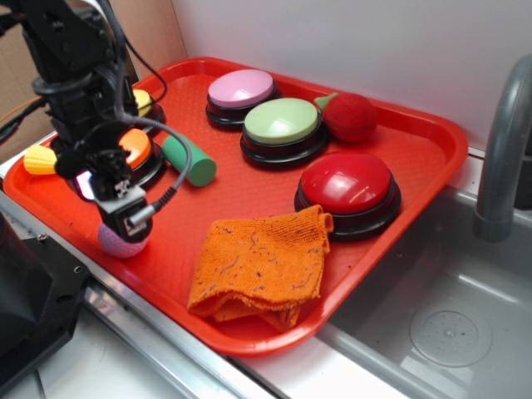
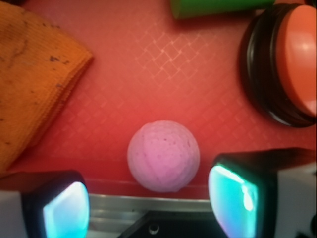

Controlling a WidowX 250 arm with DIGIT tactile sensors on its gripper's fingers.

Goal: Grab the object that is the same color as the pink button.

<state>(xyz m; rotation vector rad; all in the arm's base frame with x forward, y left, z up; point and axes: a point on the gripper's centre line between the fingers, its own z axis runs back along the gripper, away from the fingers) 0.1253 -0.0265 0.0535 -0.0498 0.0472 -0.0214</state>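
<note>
The object, a small pink dimpled ball, lies on the red tray close to its near-left rim. My gripper hovers just above it, open. Its two fingertips stand on either side of the ball and slightly behind it, touching nothing. In the exterior view the gripper hangs over the ball, covering its top. The pink button, a pale pink dome on a black base, sits at the back of the tray, far from the gripper.
A green button, red button, orange button, red strawberry toy, green cylinder and folded orange cloth share the tray. A sink and faucet lie to the right.
</note>
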